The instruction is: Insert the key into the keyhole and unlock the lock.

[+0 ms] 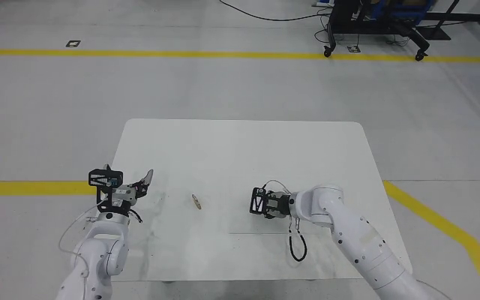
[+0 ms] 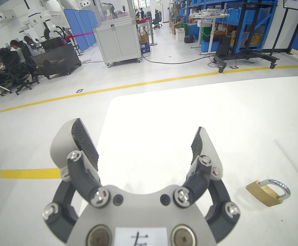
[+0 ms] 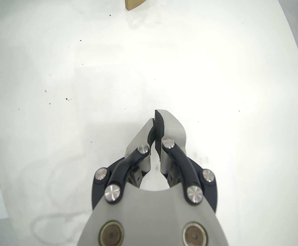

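A brass padlock point(image 1: 196, 200) with a silver shackle stands upright on the white table point(image 1: 247, 142), about halfway back and about midway between the arms. My left gripper point(image 1: 129, 181) sits at the table's left edge, open and empty, and the padlock point(image 2: 267, 192) lies off to one side of my left gripper point(image 2: 139, 135). My right gripper point(image 1: 259, 202) rests low over the table to the right of the padlock and points at it. The pads of my right gripper point(image 3: 156, 118) are pressed together with nothing visible between them. A corner of the padlock point(image 3: 133, 3) lies ahead of it.
A black cable loop point(image 1: 297, 246) hangs from the right arm over the table's front part. Yellow floor lines point(image 1: 225, 54) run around the table. A wheeled black stand point(image 1: 375, 30) is far behind it.
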Robot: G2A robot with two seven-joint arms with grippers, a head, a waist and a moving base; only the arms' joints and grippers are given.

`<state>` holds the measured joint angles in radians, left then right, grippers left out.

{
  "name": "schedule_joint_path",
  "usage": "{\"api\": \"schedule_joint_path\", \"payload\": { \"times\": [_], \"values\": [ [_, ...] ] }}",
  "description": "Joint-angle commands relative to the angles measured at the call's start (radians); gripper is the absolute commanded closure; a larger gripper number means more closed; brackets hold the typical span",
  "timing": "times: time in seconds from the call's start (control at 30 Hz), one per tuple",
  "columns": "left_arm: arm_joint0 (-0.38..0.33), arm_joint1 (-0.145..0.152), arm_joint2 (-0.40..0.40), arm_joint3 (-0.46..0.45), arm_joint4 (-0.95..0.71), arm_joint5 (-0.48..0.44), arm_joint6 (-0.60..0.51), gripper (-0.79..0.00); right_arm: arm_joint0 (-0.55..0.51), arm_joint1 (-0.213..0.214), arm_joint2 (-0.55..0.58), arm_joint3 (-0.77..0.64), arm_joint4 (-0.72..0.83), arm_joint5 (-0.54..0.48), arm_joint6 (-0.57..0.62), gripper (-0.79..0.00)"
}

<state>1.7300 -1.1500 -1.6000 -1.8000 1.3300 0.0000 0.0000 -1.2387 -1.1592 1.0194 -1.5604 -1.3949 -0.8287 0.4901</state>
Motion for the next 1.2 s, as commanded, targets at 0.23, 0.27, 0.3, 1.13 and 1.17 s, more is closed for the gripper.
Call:
{"api": "schedule_joint_path", "payload": {
  "times": [0.23,0.27,0.3,1.13,1.17],
  "values": [
    [0.000,0.000,0.000,0.000,0.000,0.000,0.000,-0.785,-0.004,0.000,0.002,-0.013,0.002,0.006,-0.020,0.000],
    [0.000,0.000,0.000,0.000,0.000,0.000,0.000,-0.785,-0.010,0.003,0.007,-0.021,-0.002,0.004,-0.039,0.000],
    [0.000,0.000,0.000,0.000,0.000,0.000,0.000,-0.785,-0.015,0.005,0.014,-0.027,-0.005,0.001,-0.057,0.000],
    [0.000,0.000,0.000,0.000,0.000,0.000,0.000,-0.785,-0.048,0.122,0.049,-0.017,0.077,-0.184,-0.905,0.000],
    [0.000,0.000,0.000,0.000,0.000,0.000,0.000,-0.785,-0.048,0.122,0.049,-0.017,0.077,-0.184,-0.905,0.000]
  ]
}}
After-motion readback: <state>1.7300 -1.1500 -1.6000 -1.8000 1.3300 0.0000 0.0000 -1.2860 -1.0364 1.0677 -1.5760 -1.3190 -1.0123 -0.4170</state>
